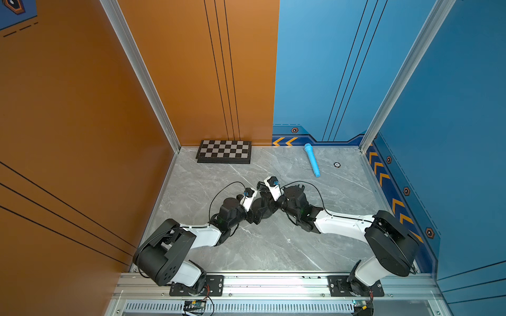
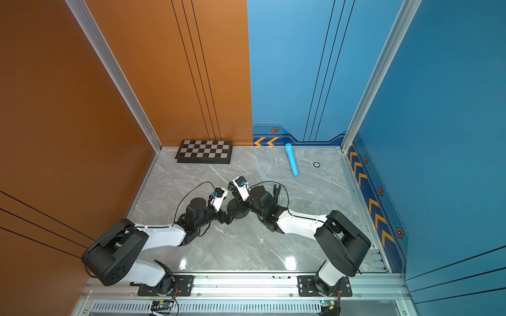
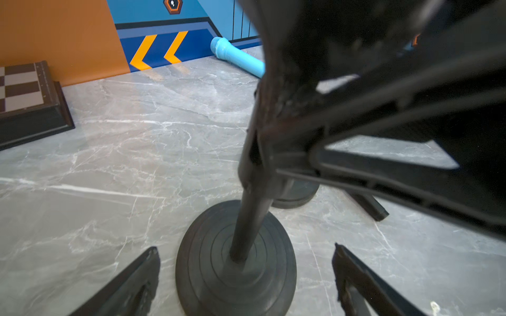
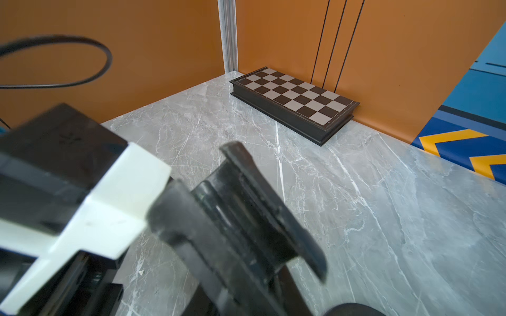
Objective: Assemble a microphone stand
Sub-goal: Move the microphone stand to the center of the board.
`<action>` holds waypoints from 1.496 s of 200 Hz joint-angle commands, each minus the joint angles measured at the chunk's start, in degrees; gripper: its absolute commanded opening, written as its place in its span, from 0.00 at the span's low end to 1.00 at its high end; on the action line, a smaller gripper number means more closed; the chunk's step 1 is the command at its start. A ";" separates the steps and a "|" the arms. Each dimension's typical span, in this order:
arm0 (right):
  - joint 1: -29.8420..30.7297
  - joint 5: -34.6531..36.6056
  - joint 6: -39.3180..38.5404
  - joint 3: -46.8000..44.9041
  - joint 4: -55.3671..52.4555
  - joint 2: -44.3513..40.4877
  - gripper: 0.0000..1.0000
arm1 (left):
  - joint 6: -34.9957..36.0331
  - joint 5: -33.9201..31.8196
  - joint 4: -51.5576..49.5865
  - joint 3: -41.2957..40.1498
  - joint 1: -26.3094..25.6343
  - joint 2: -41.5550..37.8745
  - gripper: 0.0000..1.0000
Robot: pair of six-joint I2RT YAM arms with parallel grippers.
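- Black stand base (image 3: 208,273) sits flat on the marble table (image 3: 109,164), with the pole (image 3: 247,219) upright in its centre; that joint looks done.
- The right gripper (image 3: 267,161) is clamped on the pole higher up.
- The left gripper (image 3: 245,249) is spread wide, with a finger on either side of the base, and holds nothing.
- The blue microphone (image 1: 312,160) lies by the back wall, well apart from the stand; seating it does not appear to be all that is left, as a black forked piece still lies loose on the table.
- The right wrist view shows a blurred black piece at the top of the pole, and I cannot tell whether a clip is fitted.
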 commanded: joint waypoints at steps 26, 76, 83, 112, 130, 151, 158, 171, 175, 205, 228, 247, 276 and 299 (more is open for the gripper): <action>-0.61 -0.57 0.13 0.10 -10.43 3.16 0.00 | 3.57 2.92 14.56 2.73 0.91 8.12 0.93; -0.66 -0.77 0.58 0.48 -10.97 3.59 0.00 | 2.87 5.22 21.41 4.36 1.04 14.75 0.65; -0.71 -0.80 0.73 0.50 -11.00 3.50 0.00 | 3.23 5.16 22.61 4.10 0.92 15.25 0.61; -0.71 -1.09 0.97 0.58 -11.68 3.35 0.00 | 1.91 8.44 23.98 4.14 0.82 16.22 0.48; -0.71 -1.18 1.18 0.59 -12.06 2.83 0.00 | 2.02 9.86 24.07 4.10 -0.37 16.40 0.45; -0.62 -1.20 1.49 0.46 -12.80 1.69 0.00 | 2.75 10.18 24.07 3.17 -2.07 15.52 0.44; -0.56 -1.17 1.59 0.35 -13.17 1.18 0.00 | 2.38 10.52 24.13 2.83 -2.26 15.03 0.42; -0.36 -1.04 1.66 -0.01 -13.75 0.25 0.00 | 1.91 11.07 24.24 2.13 -2.76 13.98 0.41; -0.27 -0.91 1.65 -0.15 -13.93 -0.06 0.00 | 1.69 11.21 24.18 1.96 -3.02 13.63 0.41; 0.98 0.02 1.79 -1.63 -14.87 -2.27 0.00 | 1.53 11.82 24.24 0.43 -5.69 12.18 0.40; 2.08 1.48 2.24 -3.43 -15.45 -4.34 0.00 | 1.60 11.15 24.29 -0.83 -8.26 11.74 0.40; 2.90 2.70 3.31 -5.77 -15.57 -6.87 0.00 | 1.98 9.79 24.25 -2.18 -10.39 10.91 0.40; 5.12 5.68 4.27 -9.86 -16.90 -11.96 0.00 | 1.58 8.82 24.22 -3.90 -13.33 9.15 0.41; 6.69 7.84 5.62 -13.12 -18.06 -16.49 0.00 | 1.52 7.74 24.22 -4.54 -16.25 8.27 0.41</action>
